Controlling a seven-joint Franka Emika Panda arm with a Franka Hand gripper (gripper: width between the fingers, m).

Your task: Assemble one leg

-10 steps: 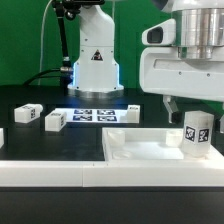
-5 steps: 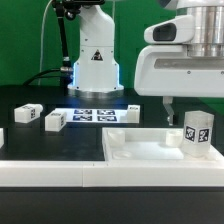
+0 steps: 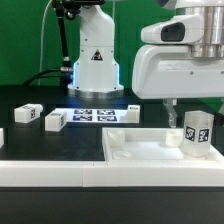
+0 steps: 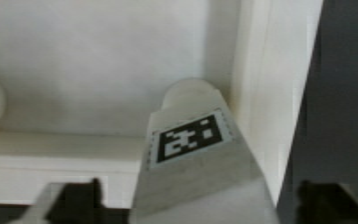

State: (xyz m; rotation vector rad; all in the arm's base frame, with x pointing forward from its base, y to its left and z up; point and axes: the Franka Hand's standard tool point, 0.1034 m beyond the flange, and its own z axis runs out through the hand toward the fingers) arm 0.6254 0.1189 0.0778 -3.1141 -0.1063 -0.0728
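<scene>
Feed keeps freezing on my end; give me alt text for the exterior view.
The pincer hangs over the leg, which stands upright in the white tray-like piece at the exterior view's right. Two small tagged blocks and the marker board lie on the black table further left.

The leg (image 4: 197, 170) shows its tag (image 4: 190, 137), set between the gripper (image 4: 202, 205) fingers (image 4: 73, 200), with a slim gap on each side. Behind the leg lies a white tray (image 4: 105, 60), its raised rim (image 4: 265, 50) just beside the leg.
</scene>
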